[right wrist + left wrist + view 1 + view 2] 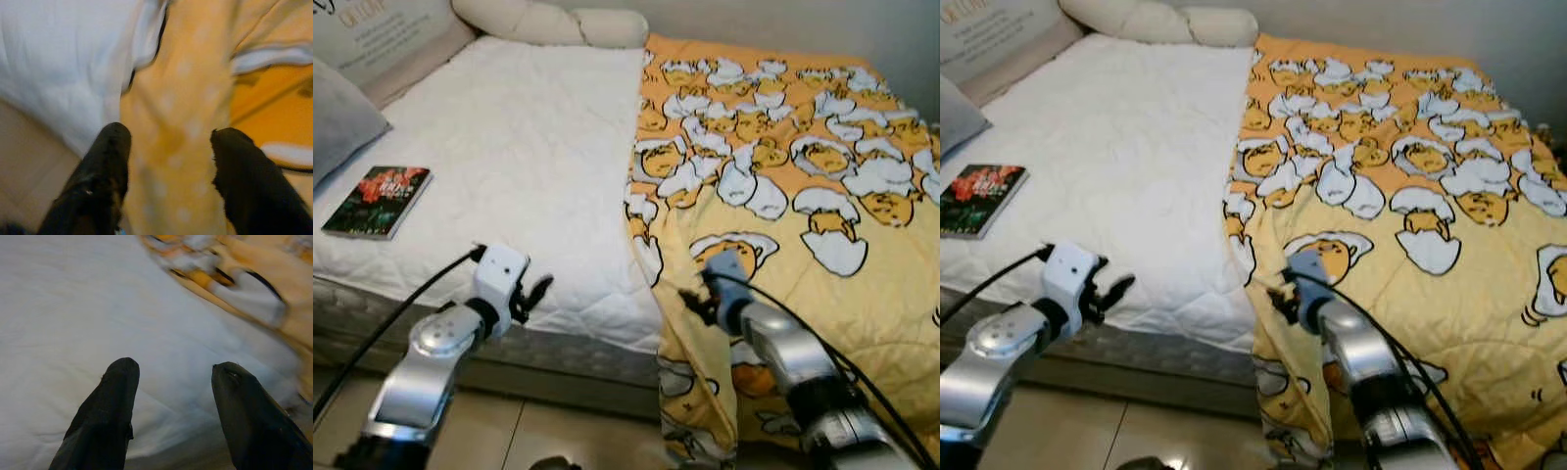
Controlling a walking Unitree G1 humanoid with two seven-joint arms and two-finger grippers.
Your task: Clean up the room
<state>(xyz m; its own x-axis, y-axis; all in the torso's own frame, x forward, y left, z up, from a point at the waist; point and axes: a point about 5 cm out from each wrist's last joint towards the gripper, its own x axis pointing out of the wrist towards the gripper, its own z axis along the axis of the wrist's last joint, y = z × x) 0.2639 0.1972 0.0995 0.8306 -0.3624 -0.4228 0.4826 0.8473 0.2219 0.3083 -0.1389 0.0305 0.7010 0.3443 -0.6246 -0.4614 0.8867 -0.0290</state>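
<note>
Two tools spread apart, left tool (pixel 171 416) over white mattress (pixel 529 157), right tool (pixel 168 186) over yellow blanket (pixel 803 196)

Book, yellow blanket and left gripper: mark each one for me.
book (pixel 378 201), left eye view, middle of its cover.
yellow blanket (pixel 803 225), left eye view, flat part on the bed.
left gripper (pixel 171 396), left wrist view, midway between its open fingers.

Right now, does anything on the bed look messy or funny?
Yes. The yellow blanket covers just the bed's right half and droops over the front edge, leaving the white mattress bare. A book lies out near the left edge.
</note>
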